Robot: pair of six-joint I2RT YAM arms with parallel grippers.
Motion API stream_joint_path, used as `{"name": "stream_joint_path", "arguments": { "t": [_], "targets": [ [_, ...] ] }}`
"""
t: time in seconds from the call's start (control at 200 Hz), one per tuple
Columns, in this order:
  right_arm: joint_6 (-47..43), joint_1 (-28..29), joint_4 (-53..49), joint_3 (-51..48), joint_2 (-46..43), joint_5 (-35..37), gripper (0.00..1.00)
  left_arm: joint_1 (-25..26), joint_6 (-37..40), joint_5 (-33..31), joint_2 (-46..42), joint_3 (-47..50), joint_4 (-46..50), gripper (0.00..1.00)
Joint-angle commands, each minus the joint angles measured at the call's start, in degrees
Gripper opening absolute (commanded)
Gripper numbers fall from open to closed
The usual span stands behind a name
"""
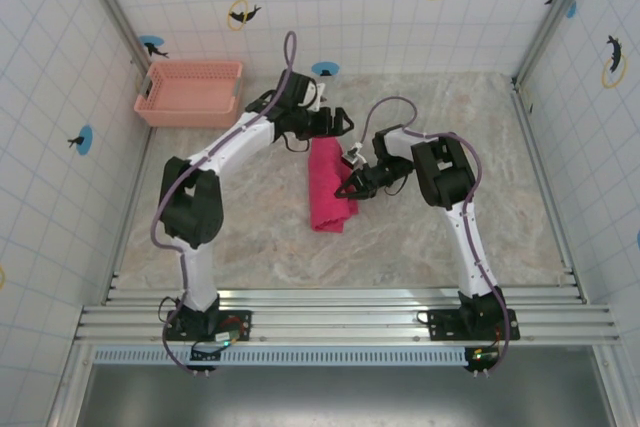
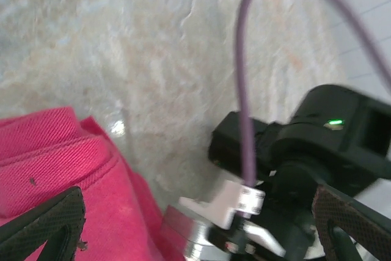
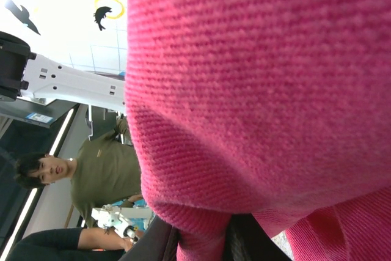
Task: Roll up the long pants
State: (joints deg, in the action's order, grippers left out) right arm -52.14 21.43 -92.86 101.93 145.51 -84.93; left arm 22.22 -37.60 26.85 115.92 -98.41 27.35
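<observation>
The long pants (image 1: 328,187) lie as a narrow magenta-pink bundle running front to back in the middle of the table. My left gripper (image 1: 338,125) hovers open over the bundle's far end. In the left wrist view its black fingertips (image 2: 43,224) stand wide apart, with the waistband of the pants (image 2: 55,157) at lower left. My right gripper (image 1: 350,185) is at the bundle's right edge, shut on a fold of cloth. In the right wrist view the pants (image 3: 256,90) hang close over the lens, and a fold is pinched in my right gripper (image 3: 204,246).
A pale salmon-pink lattice basket (image 1: 190,92) stands at the back left against the tiled wall. Bare marbled tabletop (image 1: 250,237) lies around the bundle. The two arms are close together above the cloth; the right arm's wrist (image 2: 317,132) shows just past my left fingers.
</observation>
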Motion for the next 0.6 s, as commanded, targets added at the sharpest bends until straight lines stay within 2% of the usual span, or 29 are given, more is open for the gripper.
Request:
{"name": "stream_joint_path", "arguments": {
  "t": [0.0, 0.195, 0.28, 0.35, 0.43, 0.595],
  "targets": [
    [-1.8, 0.5, -10.1, -6.0, 7.6, -1.3, 0.04, 0.4, 5.1, -3.6, 6.9, -2.7, 14.5, 0.97],
    [-2.6, -0.7, -10.1, -7.9, 6.4, -1.3, 0.06, 1.5, 3.8, -4.1, 10.9, -4.3, 16.2, 0.97],
    [-2.7, -1.4, -10.2, -8.5, 5.2, -1.3, 0.12, 2.0, 3.9, -4.2, 13.4, -6.1, 18.1, 0.98],
    [-3.4, -2.7, -10.2, -9.6, 3.0, -1.3, 0.22, 2.6, 4.8, -4.7, 15.6, -8.2, 20.4, 0.97],
    [-4.0, -5.5, -10.2, -11.6, -0.3, -1.3, 0.3, 3.0, 5.7, -5.2, 17.4, -10.0, 22.9, 0.97],
    [-6.2, -14.7, -10.2, -16.7, -8.3, -1.2, 0.35, 3.3, 6.2, -6.0, 18.5, -11.0, 25.8, 0.97]
  ]
}}
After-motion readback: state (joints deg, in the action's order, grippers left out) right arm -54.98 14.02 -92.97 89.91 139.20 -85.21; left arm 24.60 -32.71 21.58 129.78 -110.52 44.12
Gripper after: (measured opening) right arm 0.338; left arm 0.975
